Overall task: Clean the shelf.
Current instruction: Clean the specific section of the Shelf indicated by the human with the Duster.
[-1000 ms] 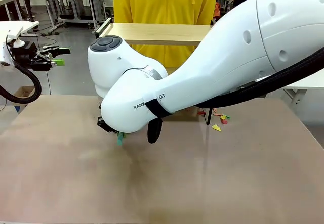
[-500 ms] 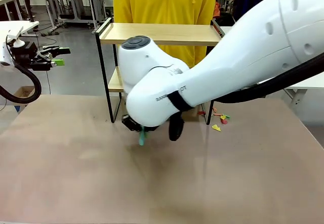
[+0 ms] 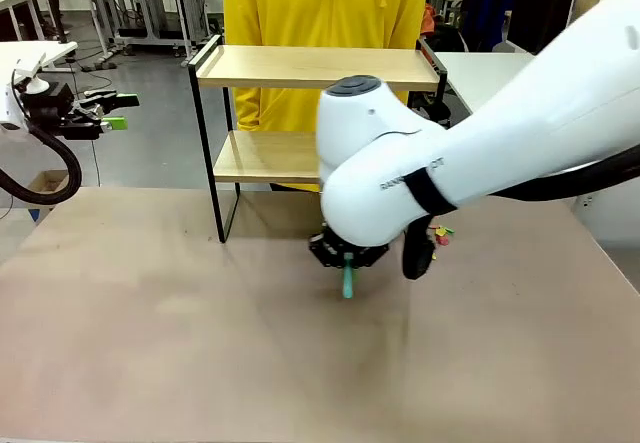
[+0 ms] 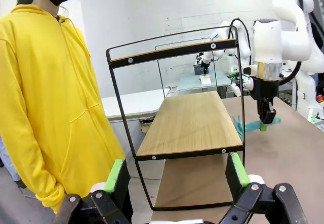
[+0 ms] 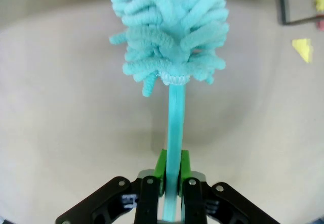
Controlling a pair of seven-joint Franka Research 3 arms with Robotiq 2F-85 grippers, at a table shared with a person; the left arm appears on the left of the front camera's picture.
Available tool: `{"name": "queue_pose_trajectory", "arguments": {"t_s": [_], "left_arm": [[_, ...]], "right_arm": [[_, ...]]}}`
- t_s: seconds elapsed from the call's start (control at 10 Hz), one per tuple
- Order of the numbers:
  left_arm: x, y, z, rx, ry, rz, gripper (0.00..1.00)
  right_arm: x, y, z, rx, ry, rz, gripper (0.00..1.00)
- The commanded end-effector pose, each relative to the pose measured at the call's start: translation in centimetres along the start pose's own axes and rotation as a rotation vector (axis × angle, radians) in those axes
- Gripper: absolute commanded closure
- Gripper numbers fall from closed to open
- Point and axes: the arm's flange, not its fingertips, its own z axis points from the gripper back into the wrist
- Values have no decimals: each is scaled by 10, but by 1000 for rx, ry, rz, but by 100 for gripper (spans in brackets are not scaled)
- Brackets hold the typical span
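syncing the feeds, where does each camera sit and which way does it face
Front: fixed between the arms, facing across the table at shelf and person; right arm shows.
Left wrist: along the open left gripper toward the shelf's end.
Right wrist: down at the table, past the right gripper shut on the duster.
Front and left wrist share shelf, person, duster.

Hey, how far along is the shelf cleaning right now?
Done: the right gripper is shut on the teal duster. In hand: the duster is held roughly level above the table in front of the shelf, clear of its boards. Left: wiping both boards, which look bare, and perhaps the coloured scraps by its leg. The left gripper is open.
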Motion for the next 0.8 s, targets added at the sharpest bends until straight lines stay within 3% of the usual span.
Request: {"name": "queue_pose_trajectory", "arguments": {"t_s": [0.0,0.2,0.3,0.4,0.5,0.7], "left_arm": [[4,-1,-1,-3,1,-5,0],[4,-1,-1,-3,1,-5,0],[4,-1,-1,-3,1,-5,0],[4,-1,-1,-3,1,-5,0],[4,-1,-1,-3,1,-5,0],[4,-1,-1,-3,1,-5,0]], "right_arm": [[2,-50,0,-4,47,-3,87],[5,-94,2,-54,66,-47,87],[-2,-108,13,5,3,15,87],[-12,-101,26,125,1,74,87],[10,-91,-2,-49,25,-29,87],[10,-91,-2,-49,25,-29,87]]}}
